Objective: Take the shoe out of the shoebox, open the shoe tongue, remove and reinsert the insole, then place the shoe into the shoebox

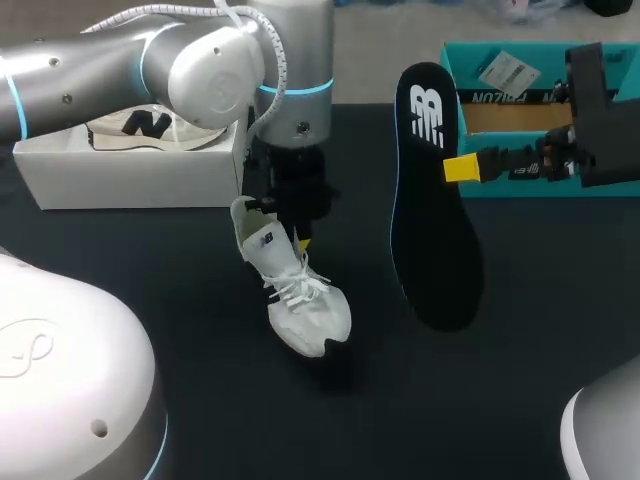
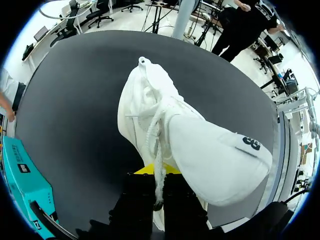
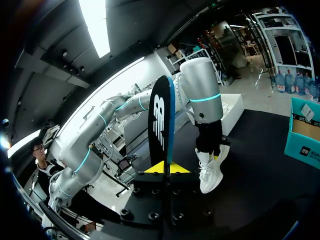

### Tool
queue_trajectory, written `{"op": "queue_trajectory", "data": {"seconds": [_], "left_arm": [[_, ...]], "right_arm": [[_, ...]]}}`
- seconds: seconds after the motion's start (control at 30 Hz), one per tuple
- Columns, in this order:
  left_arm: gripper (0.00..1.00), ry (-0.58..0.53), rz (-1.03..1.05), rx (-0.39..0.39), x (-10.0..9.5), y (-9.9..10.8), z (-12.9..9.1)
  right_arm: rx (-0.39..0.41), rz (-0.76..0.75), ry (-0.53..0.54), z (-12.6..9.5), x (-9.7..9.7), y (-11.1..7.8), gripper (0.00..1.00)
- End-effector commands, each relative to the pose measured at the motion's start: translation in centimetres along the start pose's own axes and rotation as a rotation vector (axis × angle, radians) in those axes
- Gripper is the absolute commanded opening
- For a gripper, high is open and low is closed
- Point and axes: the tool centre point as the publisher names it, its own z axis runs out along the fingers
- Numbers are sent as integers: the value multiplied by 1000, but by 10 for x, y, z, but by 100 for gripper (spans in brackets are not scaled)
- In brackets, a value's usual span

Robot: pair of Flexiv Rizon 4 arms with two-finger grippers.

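At table centre, the left gripper [image 1: 298, 238] is pinching the white sneaker [image 1: 303, 298] by its collar, jaws nearly closed. Toward two o'clock, the right gripper [image 1: 462, 168] is clamping the black insole [image 1: 432, 215] aloft, jaws tight on its edge. On reinsertion the insole is likely risking buckling against the narrow opening and toppling the sneaker.

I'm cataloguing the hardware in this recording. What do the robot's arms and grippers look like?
The left arm is made of rounded silver-grey links, with glowing cyan rings at the joints and a white braided cable running along it. Both the left gripper and the right gripper are black and blocky, with bright yellow fingertips.
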Motion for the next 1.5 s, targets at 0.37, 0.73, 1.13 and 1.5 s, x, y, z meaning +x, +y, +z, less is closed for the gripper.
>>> {"op": "queue_trajectory", "data": {"seconds": [0.37,0.73,1.13,1.5], "left_arm": [[0,286,196,-80,-35,12,0],[0,327,204,-124,-45,16,3],[0,429,228,-161,-72,26,16],[0,423,344,-135,-82,21,31]], "right_arm": [[6,1,2,4,-2,4,0],[6,1,2,4,-2,4,0],[6,1,2,4,-2,4,0],[6,1,2,4,-2,4,0]]}}
